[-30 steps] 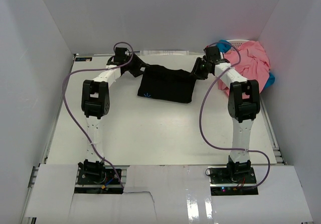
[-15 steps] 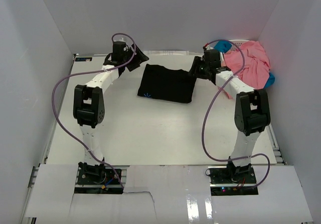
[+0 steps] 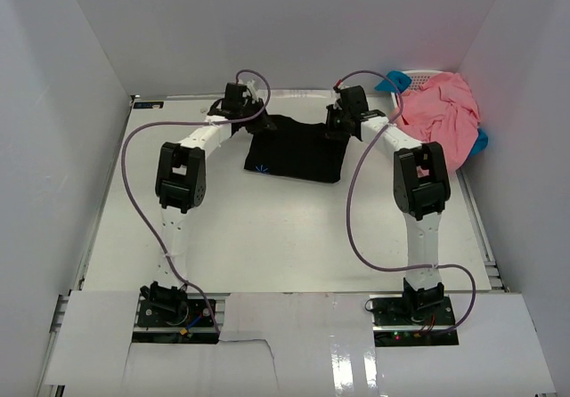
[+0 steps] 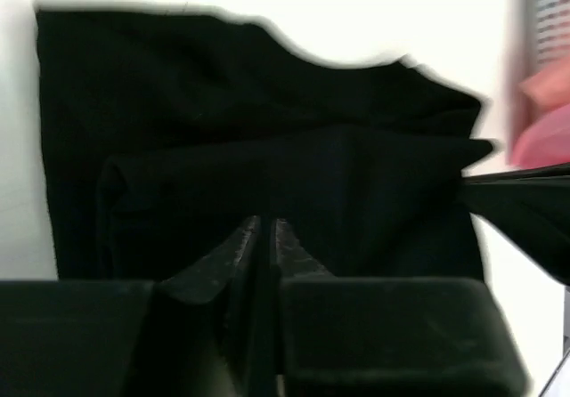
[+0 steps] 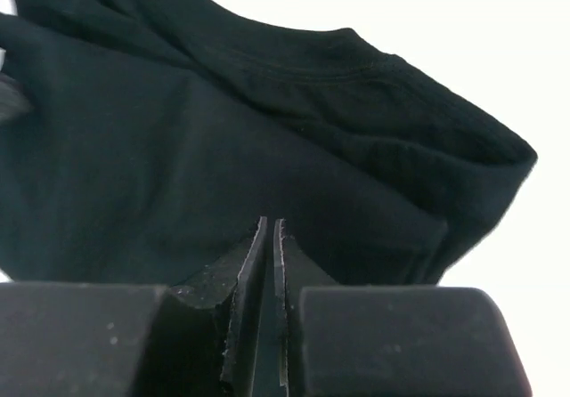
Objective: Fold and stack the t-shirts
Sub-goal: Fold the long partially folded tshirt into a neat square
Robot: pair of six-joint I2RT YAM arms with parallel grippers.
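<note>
Both jaws sit nearly together at the far edge of the black shirt (image 3: 298, 150); if I've missed cloth, the fold skews.

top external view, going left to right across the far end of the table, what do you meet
left gripper → black t-shirt → right gripper → pink t-shirts
</note>
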